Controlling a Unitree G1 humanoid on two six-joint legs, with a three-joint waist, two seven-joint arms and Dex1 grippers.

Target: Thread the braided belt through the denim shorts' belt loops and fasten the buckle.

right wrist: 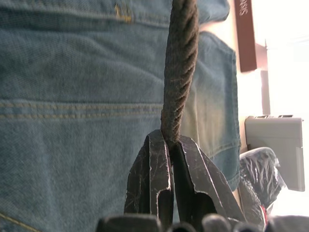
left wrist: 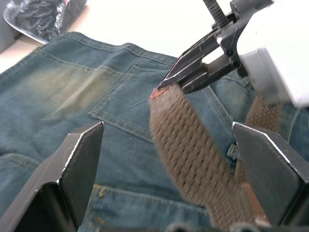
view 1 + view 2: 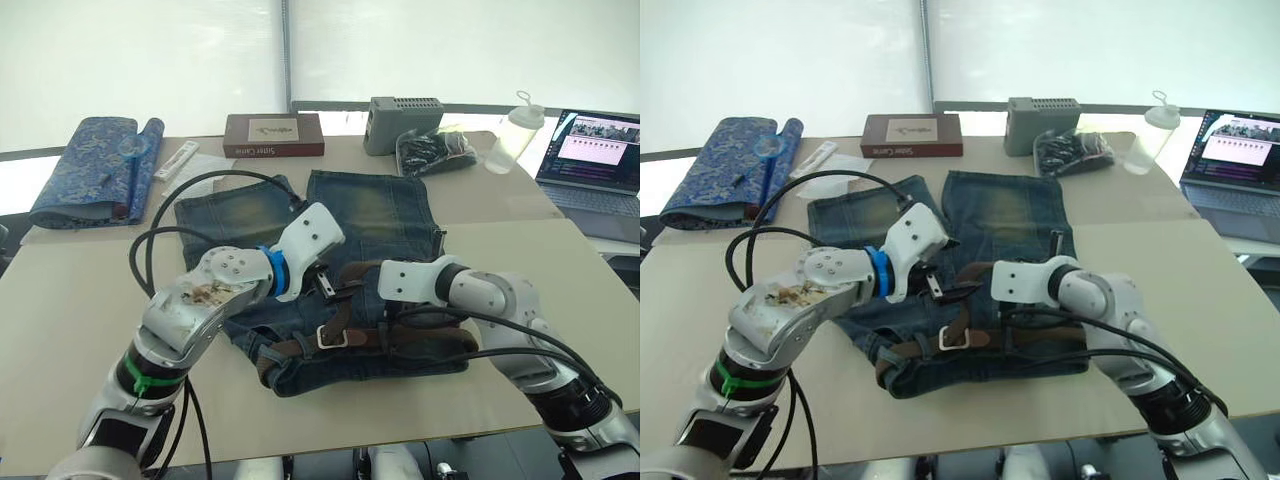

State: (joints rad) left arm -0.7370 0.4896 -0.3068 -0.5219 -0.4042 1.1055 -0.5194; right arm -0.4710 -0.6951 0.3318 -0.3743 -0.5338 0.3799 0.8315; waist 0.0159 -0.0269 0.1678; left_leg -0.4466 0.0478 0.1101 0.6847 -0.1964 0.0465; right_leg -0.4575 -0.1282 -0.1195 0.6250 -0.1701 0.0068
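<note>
Denim shorts lie mid-table, belt already along the waistband at 6 o'clock, buckle undone; our right gripper pinches its free end, left gripper spread alongside, presumably awaiting a handover.

It looks like a work room or lab, with a big tan table, an open laptop and a bright white window blind.
</note>
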